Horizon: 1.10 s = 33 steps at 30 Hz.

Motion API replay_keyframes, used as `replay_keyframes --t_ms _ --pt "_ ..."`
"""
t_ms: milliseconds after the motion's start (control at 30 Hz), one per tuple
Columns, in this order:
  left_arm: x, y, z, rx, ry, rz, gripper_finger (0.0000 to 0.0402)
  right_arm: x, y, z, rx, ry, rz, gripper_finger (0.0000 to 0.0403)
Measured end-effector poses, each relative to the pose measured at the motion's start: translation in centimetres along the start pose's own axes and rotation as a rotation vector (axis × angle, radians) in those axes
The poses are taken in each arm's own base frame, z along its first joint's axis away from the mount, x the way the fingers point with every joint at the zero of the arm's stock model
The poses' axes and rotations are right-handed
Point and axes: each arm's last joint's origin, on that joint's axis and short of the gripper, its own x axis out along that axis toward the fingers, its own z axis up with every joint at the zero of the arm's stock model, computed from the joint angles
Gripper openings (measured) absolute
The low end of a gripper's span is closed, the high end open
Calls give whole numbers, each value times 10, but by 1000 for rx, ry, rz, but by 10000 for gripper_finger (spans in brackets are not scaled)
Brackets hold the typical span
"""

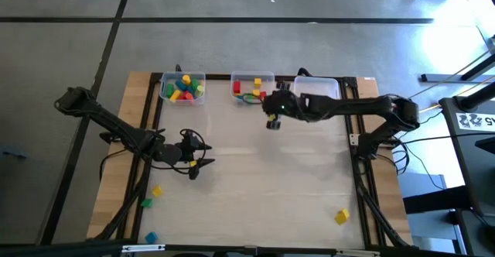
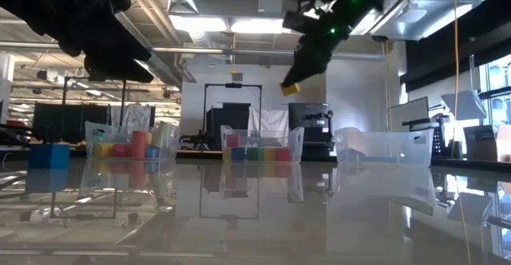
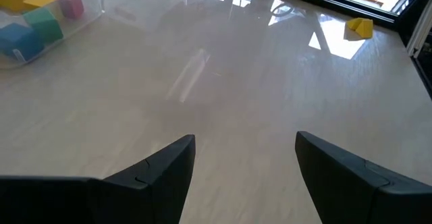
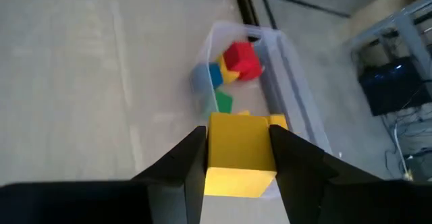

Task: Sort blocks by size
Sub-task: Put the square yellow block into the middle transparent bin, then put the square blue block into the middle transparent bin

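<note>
Right gripper (image 4: 237,158) raised above the table near the middle clear bin (image 1: 253,89), jaws partly closed and clamped on opposite faces of a yellow cube (image 4: 239,153), seen in the low view as a small yellow block well above the tabletop. Left gripper (image 3: 244,158) raised over bare table (image 1: 294,172) on the left side, jaws spread wide with nothing between them. Other blocks sorted in the left bin (image 1: 182,87) and middle bin; loose yellow block (image 1: 341,216) near the front right, yellow (image 1: 157,190), green (image 1: 146,203) and blue (image 1: 151,238) ones along the left edge.
</note>
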Motion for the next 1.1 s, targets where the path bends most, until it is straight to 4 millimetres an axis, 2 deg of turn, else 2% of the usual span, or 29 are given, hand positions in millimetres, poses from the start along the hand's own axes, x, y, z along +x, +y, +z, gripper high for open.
replay_keyframes --t_ms 233,533,733,833,1100 --pt "0 0 0 -1 -1 0 253 34 -25 -7 23 -48 -42 145" --pt "0 0 0 -5 -2 0 253 81 -49 -25 56 -71 -118 145" --pt "0 0 1 -4 -3 0 253 101 -60 -39 86 -51 -158 150" --pt "0 0 1 -3 -4 0 253 105 -61 -43 88 -40 -166 168" --pt "0 -2 2 77 -4 -22 253 102 -56 -39 69 -53 -123 262"
